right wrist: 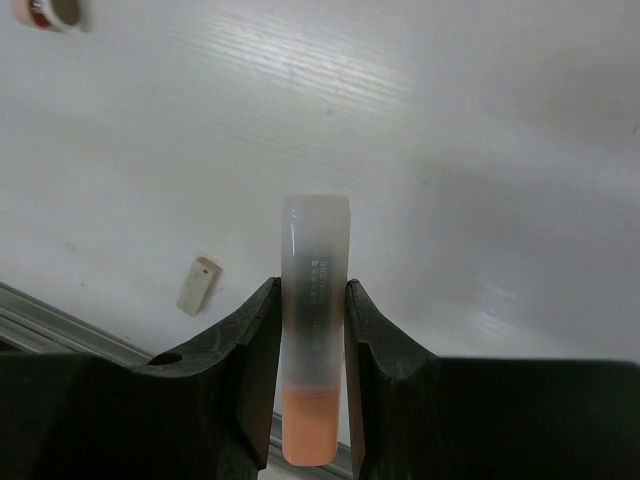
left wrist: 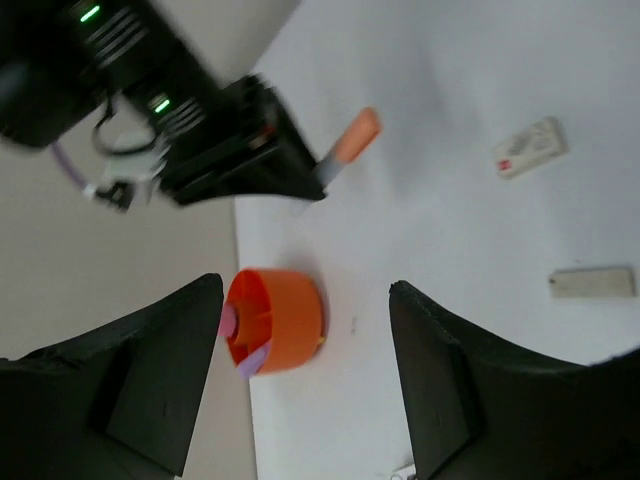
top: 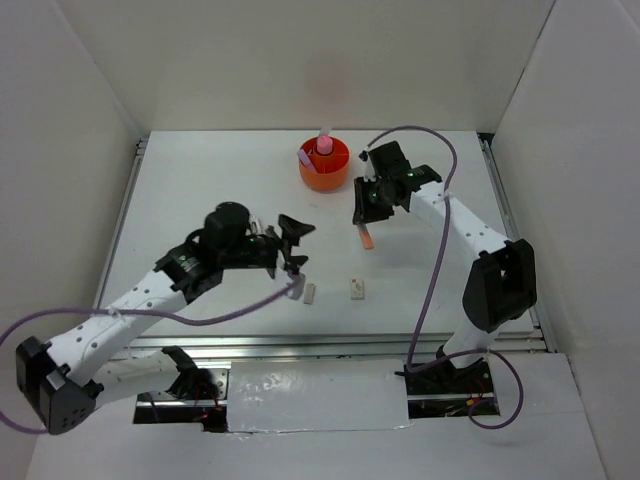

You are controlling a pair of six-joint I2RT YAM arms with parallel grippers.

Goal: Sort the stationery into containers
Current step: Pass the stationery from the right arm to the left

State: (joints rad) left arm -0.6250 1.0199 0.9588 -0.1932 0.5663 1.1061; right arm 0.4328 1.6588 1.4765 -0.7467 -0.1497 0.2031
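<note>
Right claw (right wrist: 312,292) clamped on orange-pink marker (right wrist: 316,255); left claw (left wrist: 305,285) gaping wide, empty, orange tub (left wrist: 288,322) beyond, framed in its gap.

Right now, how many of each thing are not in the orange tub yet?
Erasers: 2, the beige eraser and the white eraser, lying on the table.
Markers: 1, the orange marker, held in the right gripper.
Other things: 1, a white thing, lying on the table.
Total: 4
</note>
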